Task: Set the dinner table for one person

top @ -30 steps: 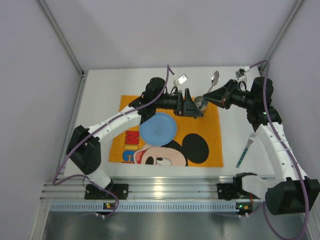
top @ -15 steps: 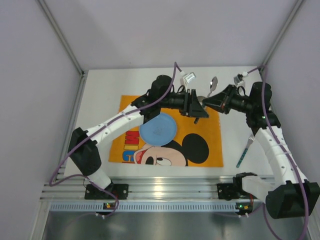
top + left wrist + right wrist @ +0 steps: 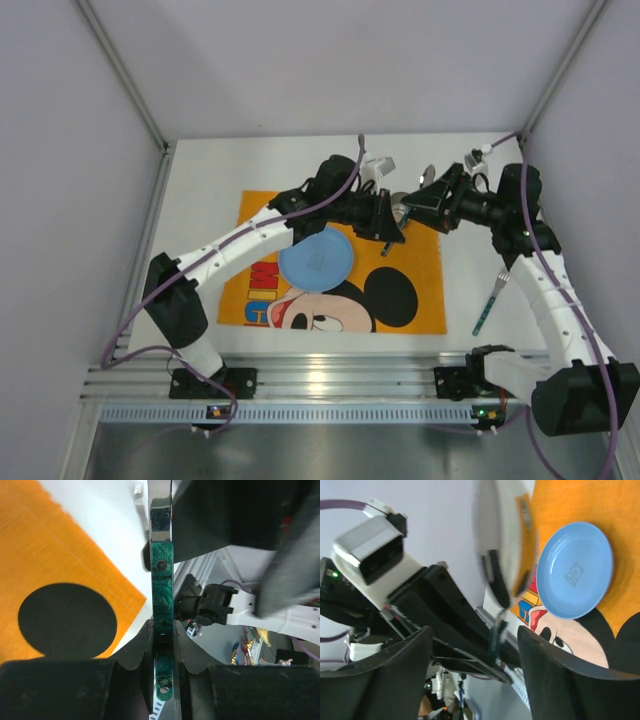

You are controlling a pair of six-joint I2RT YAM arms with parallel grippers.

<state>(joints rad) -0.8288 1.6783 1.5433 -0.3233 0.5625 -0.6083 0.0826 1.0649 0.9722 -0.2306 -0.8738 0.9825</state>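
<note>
Presently the left gripper [image 3: 162, 636] is clamping the green-handled utensil [image 3: 162, 577]; the spread right gripper [image 3: 474, 632] is opening, having released it.

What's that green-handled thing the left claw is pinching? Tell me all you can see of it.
The green-handled utensil is a piece of cutlery: a mottled green handle, plastic-looking, with metal rivets, running into shiny steel. Its working end is a rounded bowl, so it is a spoon. The left gripper clamps the handle near its end, holding it aloft over the orange placemat's edge. Nothing else visibly touches it.
</note>
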